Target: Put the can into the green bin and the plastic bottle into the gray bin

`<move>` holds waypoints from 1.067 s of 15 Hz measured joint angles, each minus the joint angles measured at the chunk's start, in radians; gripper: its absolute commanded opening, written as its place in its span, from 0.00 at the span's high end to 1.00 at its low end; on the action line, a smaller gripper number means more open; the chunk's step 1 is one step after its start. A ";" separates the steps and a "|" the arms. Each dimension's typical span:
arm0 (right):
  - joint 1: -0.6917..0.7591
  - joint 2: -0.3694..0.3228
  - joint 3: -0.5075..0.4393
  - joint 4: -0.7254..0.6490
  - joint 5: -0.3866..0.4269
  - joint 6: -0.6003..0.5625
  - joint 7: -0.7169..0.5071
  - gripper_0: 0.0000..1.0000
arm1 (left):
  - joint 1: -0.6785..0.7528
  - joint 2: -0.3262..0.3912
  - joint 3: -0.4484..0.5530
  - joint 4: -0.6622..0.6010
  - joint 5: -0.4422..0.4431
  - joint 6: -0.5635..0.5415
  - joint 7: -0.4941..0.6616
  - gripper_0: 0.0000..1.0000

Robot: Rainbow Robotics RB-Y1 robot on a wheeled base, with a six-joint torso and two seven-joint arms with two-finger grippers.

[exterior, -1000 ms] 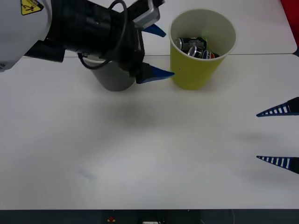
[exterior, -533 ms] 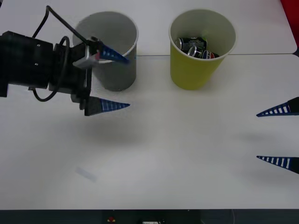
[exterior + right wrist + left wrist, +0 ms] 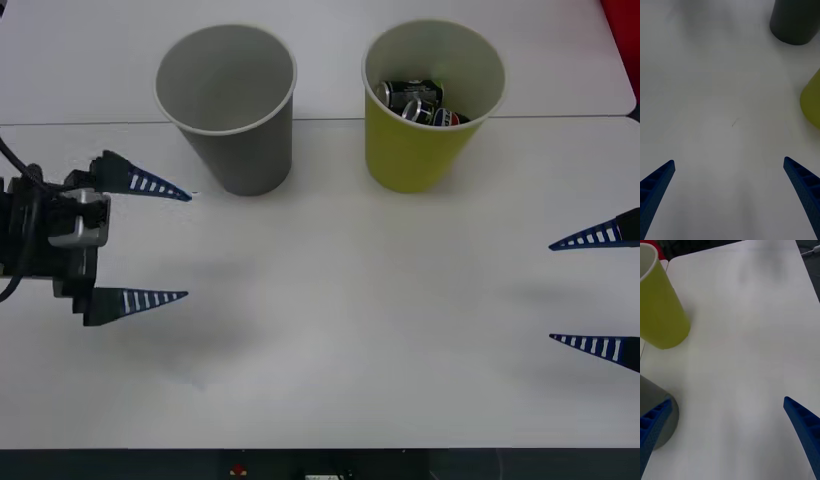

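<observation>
1. Pulled back from the gray bin toward the table's left edge: left gripper, spread wide, empty.
2. Parked right: right gripper, also spread, empty.
3. Already inside the green bin: the cans. No bottle seen anywhere.

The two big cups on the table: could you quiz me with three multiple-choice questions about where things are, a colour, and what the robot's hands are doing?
1. Where are the cans?
A. In the green bin
B. In the gray bin
C. On the table

2. What colour are the fingers?
A. Red
B. Blue
C. Black

3. How is the left gripper?
A. Shut on a can
B. Shut, empty
C. Open, empty

Answers:
1 A: the cans lie inside the green bin, not the gray bin.
2 B: the ribbed fingers are blue.
3 C: the left gripper is spread with nothing between; the right gripper likewise.
</observation>
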 measured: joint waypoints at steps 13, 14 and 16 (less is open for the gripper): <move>0.000 0.000 0.000 0.000 0.000 0.000 0.000 0.00 | 0.395 0.006 0.298 -0.098 0.019 -0.001 -0.044 0.00; 0.000 0.000 0.000 0.000 0.000 0.000 0.000 0.00 | 0.399 0.006 0.301 -0.097 0.016 0.000 -0.044 0.00; 0.000 0.000 0.000 0.000 0.000 0.000 0.000 0.00 | 0.402 0.006 0.303 -0.097 0.009 0.000 -0.043 0.00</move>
